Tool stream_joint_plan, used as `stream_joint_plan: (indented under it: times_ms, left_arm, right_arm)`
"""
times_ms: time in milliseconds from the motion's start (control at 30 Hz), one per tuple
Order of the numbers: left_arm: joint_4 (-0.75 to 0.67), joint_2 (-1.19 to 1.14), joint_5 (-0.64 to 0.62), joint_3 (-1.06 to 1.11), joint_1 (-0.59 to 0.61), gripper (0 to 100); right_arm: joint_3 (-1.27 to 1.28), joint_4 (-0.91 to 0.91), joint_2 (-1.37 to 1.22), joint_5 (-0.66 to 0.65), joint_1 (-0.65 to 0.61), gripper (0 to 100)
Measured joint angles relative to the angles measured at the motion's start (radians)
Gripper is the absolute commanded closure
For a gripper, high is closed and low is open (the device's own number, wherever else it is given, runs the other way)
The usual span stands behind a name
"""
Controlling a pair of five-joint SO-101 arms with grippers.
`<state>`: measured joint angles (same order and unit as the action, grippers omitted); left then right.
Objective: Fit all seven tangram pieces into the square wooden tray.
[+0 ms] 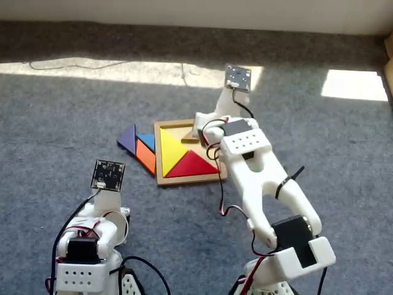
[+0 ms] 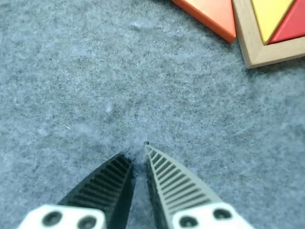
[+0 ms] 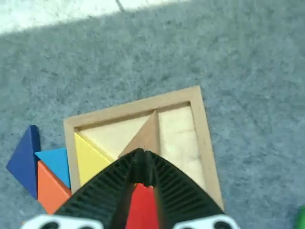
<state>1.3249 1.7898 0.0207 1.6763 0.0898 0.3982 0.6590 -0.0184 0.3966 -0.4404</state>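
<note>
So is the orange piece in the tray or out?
Out. The orange piece lies on the carpet just outside the tray, by its wooden rim, beside the blue pieces.

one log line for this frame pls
left claw shut, above carpet | right claw shut above brown triangle, at tray | in tray: yellow triangle, red triangle, brown triangle | beside tray: navy piece, light blue piece, orange piece

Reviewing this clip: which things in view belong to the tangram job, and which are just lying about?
Part of the job:
wooden tray, yellow triangle, red triangle, brown triangle, dark blue triangle, light blue piece, orange piece.

Lying about:
cable on the carpet, green object at the frame edge.
</note>
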Motion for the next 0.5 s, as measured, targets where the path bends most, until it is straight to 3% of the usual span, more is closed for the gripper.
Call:
stream_joint_plan:
  times_ms: [167,500]
  left_arm:
    - [0.000,0.000,0.000,0.000,0.000,99]
    - [0.000,0.000,0.000,0.000,0.000,99]
  right_arm:
    - [0.002,-0.101,-0.155,-0.080,0.020,99.4]
    - [-0.006,-0.124,-0.250,-0.091,-0.018,99.4]
